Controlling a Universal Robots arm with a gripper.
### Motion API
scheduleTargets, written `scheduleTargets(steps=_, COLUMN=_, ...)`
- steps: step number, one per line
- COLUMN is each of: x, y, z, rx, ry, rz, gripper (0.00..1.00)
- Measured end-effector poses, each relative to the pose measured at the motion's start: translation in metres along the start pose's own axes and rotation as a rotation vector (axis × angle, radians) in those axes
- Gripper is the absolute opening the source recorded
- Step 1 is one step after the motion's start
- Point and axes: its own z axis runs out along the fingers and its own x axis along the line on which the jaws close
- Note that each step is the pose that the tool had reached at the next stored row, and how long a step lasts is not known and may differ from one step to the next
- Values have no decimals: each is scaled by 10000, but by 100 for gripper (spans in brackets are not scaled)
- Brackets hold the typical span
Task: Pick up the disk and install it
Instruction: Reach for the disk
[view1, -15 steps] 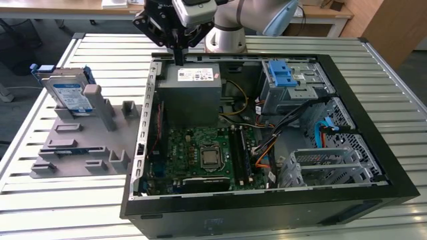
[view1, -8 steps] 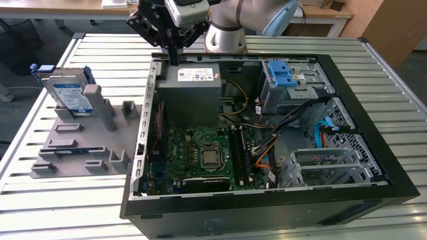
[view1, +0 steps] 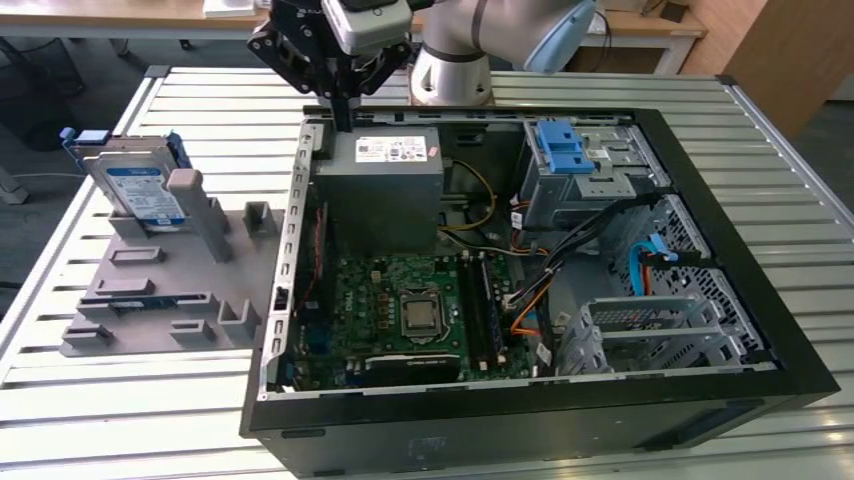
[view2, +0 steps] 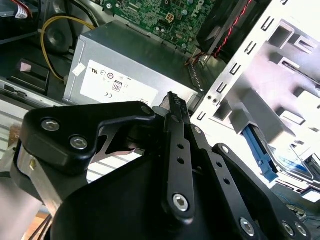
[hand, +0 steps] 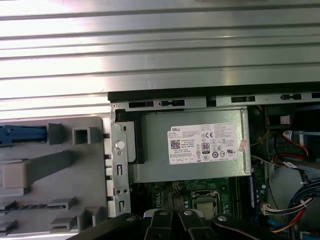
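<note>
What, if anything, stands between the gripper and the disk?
Nothing visible. The gripper hangs above an edge of the computer case; the disk stands upright in the grey fixture toward the exterior view's left.

1. This is a robotics lab or test workshop, not a home. A pale industrial robot arm (view1: 461, 45) rises at the far edge of the desk (view1: 120, 420).
2. The desk is built of ribbed, bare aluminium profiles, seen in the exterior view and the first wrist view.
3. On it lies an opened black computer case (view1: 534, 432), with its green motherboard (view1: 400, 300), grey power supply box (view1: 380, 185) and loose cables (view1: 587, 240) laid bare.
4. Beside the case sits a grey moulded fixture (view1: 160, 290) with slots and posts. The disk (view1: 140, 195) stands upright in one.
5. Behind, wooden tabletops (view1: 647, 25) and a wooden panel (view1: 781, 50) point to a shared workroom.
</note>
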Motion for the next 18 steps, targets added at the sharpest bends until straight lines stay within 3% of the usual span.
scheduleTargets(steps=18, x=68, y=-4, z=1, rx=0, ry=1, rz=-2, gripper=11)
